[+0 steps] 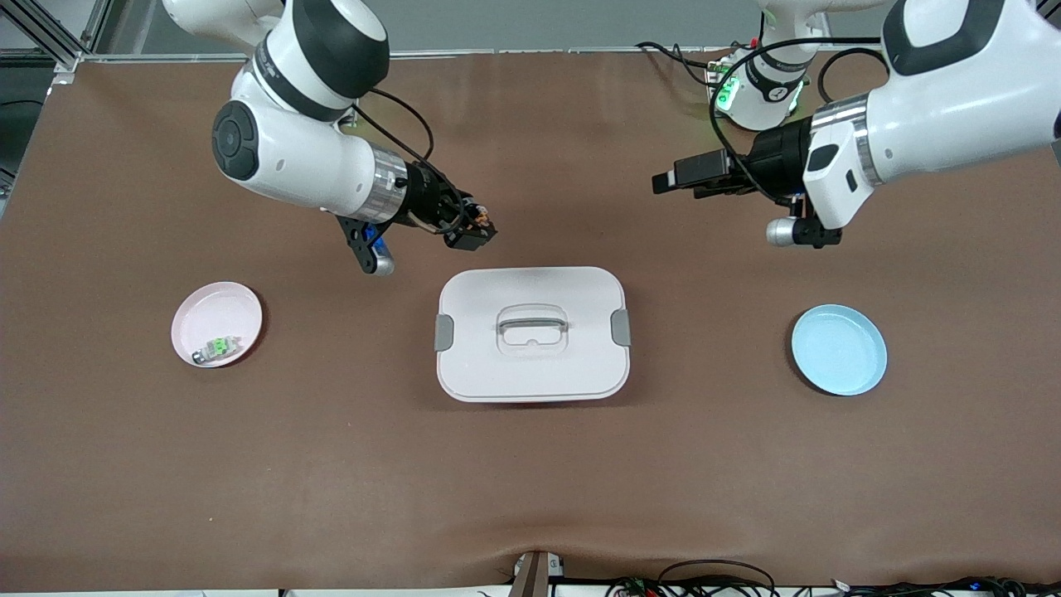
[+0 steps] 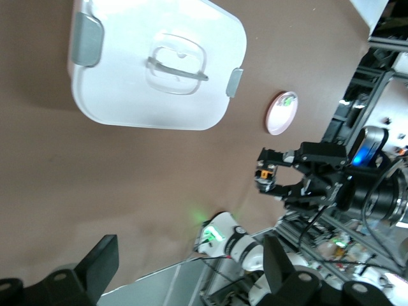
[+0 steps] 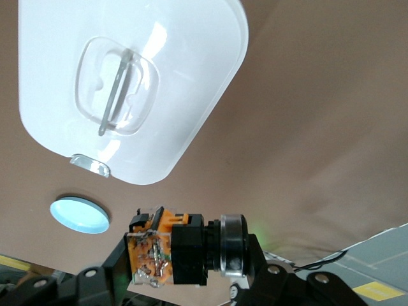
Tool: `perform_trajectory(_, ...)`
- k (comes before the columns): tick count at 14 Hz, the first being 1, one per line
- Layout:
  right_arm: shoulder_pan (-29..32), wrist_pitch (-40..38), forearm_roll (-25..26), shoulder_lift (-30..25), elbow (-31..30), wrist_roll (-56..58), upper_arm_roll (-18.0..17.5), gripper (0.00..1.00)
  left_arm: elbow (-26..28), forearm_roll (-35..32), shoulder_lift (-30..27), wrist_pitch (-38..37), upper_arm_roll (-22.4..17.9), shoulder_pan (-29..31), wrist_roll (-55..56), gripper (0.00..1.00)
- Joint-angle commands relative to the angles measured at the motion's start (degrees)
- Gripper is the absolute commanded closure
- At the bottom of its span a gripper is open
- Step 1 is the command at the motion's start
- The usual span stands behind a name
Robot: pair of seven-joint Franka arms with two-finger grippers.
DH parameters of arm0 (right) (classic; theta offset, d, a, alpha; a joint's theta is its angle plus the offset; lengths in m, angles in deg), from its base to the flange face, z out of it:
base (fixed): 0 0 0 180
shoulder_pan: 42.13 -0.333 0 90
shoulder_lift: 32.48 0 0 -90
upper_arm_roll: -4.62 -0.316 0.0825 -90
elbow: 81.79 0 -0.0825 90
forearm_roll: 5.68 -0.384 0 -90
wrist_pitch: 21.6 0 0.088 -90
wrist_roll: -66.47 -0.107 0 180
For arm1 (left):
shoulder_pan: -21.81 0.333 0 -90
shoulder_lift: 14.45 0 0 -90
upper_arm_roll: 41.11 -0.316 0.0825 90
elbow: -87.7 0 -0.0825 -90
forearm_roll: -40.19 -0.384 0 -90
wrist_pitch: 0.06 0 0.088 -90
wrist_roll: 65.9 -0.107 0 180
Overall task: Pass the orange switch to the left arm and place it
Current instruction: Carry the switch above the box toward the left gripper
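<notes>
Switch: the orange switch (image 3: 167,250) sits clamped in my right gripper (image 1: 472,232), upper centre of frame above the box (image 1: 532,333). Light, rigid, fiddly; solder pins fragile, so grasp its black body. Left gripper (image 1: 692,176) fingers spread, empty.

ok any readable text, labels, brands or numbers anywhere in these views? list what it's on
None readable in any view.
Box: plain white lid, no label.
Orange switch in the right gripper: bare solder contacts, no marking visible.
Pink plate and blue plate: unmarked.
Left arm base: a small dark mark, too small to read.
</notes>
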Motion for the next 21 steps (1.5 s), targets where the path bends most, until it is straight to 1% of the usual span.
perform_trajectory(1, -3.0, 0.9, -1.2, 2.9, 5.0, -5.5, 0.7, 0.67, 6.6, 5.0, -3.8, 7.5, 2.8, 0.3, 0.3, 0.0)
perform_trajectory(2, -4.3, 1.2, -1.0, 4.1, 6.3, -7.3, 0.7, 0.67, 7.8, 6.4, -3.9, 10.0, 4.3, 0.4, 0.3, 0.0)
perform_trajectory(4, -5.7, 1.9, -1.0, 5.8, 8.1, -8.5, 0.8, 0.67, 9.2, 6.9, -4.1, 13.2, 6.1, 0.4, 0.2, 0.0)
perform_trajectory(7, -7.8, 5.5, -1.0, 6.7, 8.3, -10.7, 0.8, 0.67, 11.6, 8.0, -4.6, 13.6, 6.3, 0.6, -1.7, 0.0)
perform_trajectory(10, -9.0, 7.5, -0.8, 7.5, 8.3, -11.3, 0.8, 0.67, 17.7, 15.4, -8.1, 14.0, 6.2, 2.3, -11.1, 0.0)
perform_trajectory(11, -9.2, 7.7, -0.9, 7.6, 8.3, -11.3, 0.8, 0.67, 19.2, 16.0, -8.8, 14.0, 6.3, 2.6, -13.3, 0.01)
perform_trajectory(12, -9.2, 7.7, -0.8, 7.6, 8.4, -11.4, 0.8, 0.67, 19.4, 16.0, -8.8, 14.0, 6.2, 2.6, -13.6, 0.05)
perform_trajectory(13, -9.2, 7.7, -0.7, 7.6, 8.3, -11.4, 0.8, 0.67, 19.4, 16.0, -8.6, 15.0, 6.3, 2.4, -13.7, 0.1)
perform_trajectory(14, -9.2, 7.7, -0.5, 7.6, 8.3, -11.4, 0.8, 0.67, 19.5, 15.9, -8.2, 16.7, 6.5, 2.0, -14.3, 0.13)
perform_trajectory(18, -9.2, 7.7, -0.5, 7.8, 8.4, -11.4, 0.8, 0.67, 19.5, 16.0, -6.0, 23.2, 9.7, 2.0, -16.4, 0.13)
perform_trajectory(21, -9.2, 7.6, -0.5, 7.8, 8.8, -11.5, 0.8, 0.67, 19.5, 16.3, -4.8, 26.2, 11.7, 2.0, -16.4, 0.13)
